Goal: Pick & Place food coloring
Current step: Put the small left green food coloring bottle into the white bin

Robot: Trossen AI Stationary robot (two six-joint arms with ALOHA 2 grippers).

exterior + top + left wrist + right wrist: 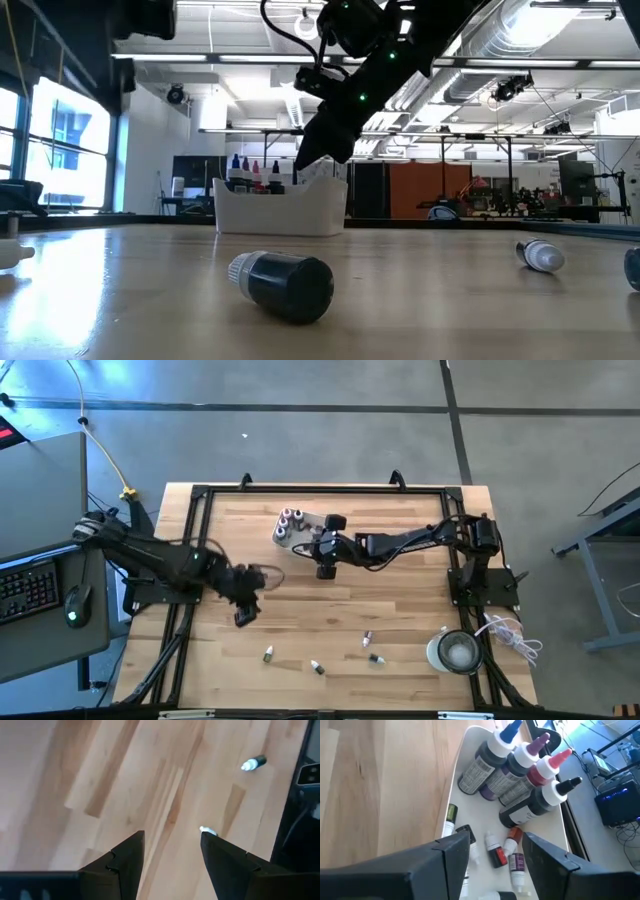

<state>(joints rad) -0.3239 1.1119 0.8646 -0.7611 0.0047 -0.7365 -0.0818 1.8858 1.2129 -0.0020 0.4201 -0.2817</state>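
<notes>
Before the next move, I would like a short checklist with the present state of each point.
1. Right gripper open and empty above the white tray: ok, nothing between its fingers.
2. Small bottles lie inside the tray, beside the upright larger bottles: ok.
3. Left gripper open for the next pick: ok, the jaws stand apart.
4. Left gripper lined up on a loose bottle: cannot tell; a white-capped bottle peeks out beside one finger, not between them.
5. Loose bottles left on the table: not ok, several remain near the front edge, such as one.
6. Arms apart from each other: ok in the high view.
</notes>
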